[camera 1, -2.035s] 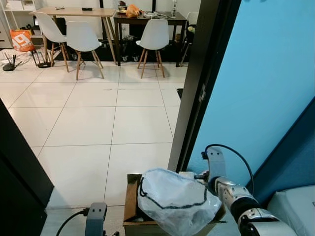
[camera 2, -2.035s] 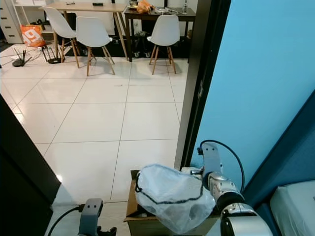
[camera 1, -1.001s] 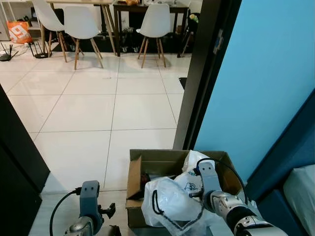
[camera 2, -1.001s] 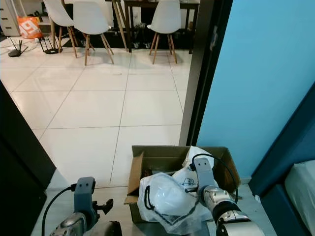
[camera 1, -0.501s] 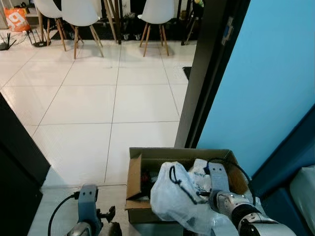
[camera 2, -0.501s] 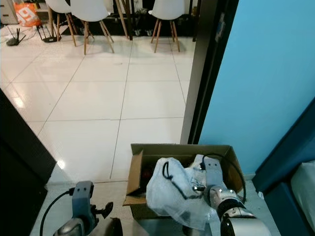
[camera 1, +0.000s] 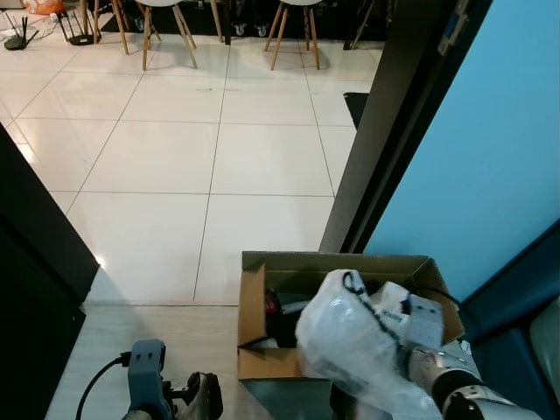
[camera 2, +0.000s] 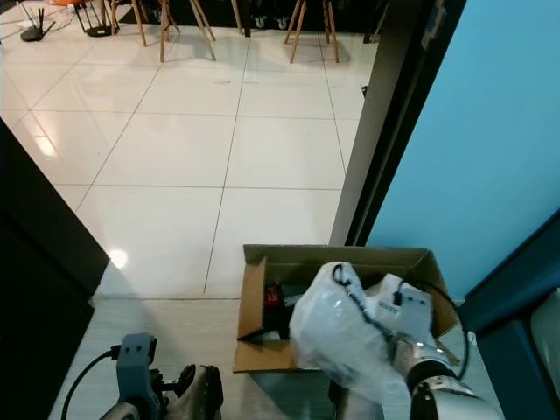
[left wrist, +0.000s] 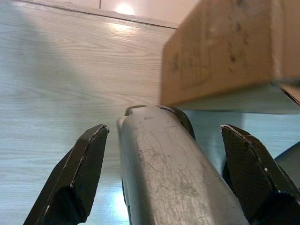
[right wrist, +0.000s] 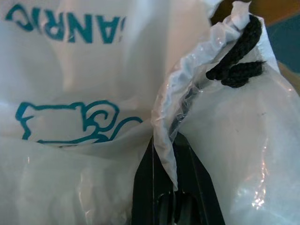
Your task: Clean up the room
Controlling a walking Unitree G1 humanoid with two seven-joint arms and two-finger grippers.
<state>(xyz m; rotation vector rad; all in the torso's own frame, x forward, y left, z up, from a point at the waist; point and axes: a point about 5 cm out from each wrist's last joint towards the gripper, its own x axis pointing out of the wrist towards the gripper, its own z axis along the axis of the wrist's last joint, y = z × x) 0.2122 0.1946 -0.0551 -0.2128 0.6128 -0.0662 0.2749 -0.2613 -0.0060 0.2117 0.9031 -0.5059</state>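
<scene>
Bag (camera 1: 350, 337) lowered over box (camera 1: 254, 328) rim; right claw (right wrist: 171, 206) pinching.

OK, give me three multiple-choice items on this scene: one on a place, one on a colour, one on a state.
1. Where is the open brown cardboard box?
A. on the floor by the dark door frame
B. on a chair
C. on a table

2. What colour is the cord on the translucent white plastic bag?
A. red
B. black
C. yellow

3. What state is the right tool in?
A. open and free
B. shut on the bag
C. resting on the floor

Answers: 1 A, the box sits at the foot of the door frame. 2 B, the knotted cord is black. 3 B, the right wrist view has bag plastic pinched between its fingers.
</scene>
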